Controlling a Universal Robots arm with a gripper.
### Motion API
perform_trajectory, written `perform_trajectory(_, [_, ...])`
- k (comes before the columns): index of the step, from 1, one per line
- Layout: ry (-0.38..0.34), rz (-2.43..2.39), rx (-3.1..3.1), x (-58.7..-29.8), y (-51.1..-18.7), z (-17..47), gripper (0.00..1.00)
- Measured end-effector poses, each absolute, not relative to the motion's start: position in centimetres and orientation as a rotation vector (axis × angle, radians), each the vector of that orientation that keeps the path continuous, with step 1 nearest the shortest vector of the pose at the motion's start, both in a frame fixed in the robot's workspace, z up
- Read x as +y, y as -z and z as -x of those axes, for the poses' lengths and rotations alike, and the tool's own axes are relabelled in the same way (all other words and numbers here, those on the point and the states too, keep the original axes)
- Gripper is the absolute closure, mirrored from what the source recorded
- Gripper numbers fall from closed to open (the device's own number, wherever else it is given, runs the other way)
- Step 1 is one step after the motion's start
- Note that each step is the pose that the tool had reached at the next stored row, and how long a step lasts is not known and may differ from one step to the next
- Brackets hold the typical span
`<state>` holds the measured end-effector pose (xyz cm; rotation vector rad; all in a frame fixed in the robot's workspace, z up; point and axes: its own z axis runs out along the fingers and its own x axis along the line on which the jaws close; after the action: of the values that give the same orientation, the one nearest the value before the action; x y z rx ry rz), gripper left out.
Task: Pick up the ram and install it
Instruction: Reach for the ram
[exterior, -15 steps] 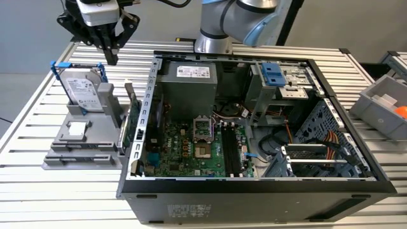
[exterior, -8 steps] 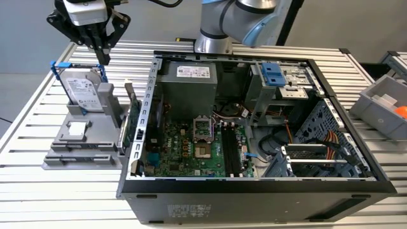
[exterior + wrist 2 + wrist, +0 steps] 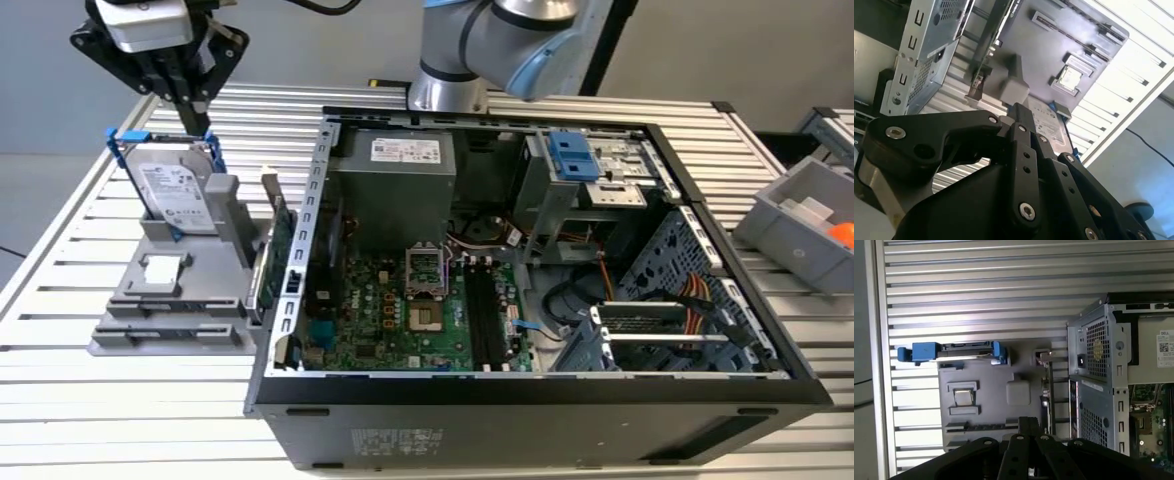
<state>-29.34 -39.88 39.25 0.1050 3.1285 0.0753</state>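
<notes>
**Step in hand:** pick-up, not yet made. The tool [image 3: 202, 120] hangs over the far end of the grey holder [image 3: 167, 300], just above the blue handle [image 3: 160, 134] of the hard drive [image 3: 174, 192]. Its fingers look pressed together with nothing between them.

**Ram** [image 3: 981, 426]: by my reading, the long dark strip lying in the holder's narrow slot in the first wrist view, at the end away from the drive. Untouched, and apart from the tool.

**Memory slots** [image 3: 483, 312]: long black slots on the board inside the computer case [image 3: 534, 398]. They look unfilled as far as shows.

**Next move, as judged:** you need the fingers parted and set across the strip's two flat faces. The lift should then go straight up out of the slot.

**Edges:**
- The drive stands upright beside the path.
- The expansion card [image 3: 274, 250] stands between the holder and the case wall.
- The case rim has to be cleared on the way in.

**Open room:** the slatted counter [image 3: 67, 400] on the exterior view's left, and the air above the holder.
</notes>
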Motion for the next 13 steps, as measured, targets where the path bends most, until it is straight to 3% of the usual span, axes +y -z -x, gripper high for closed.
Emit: perform_trajectory(13, [-0.075, -0.102, 3.129, -39.9, -39.2, 32.5, 1.00])
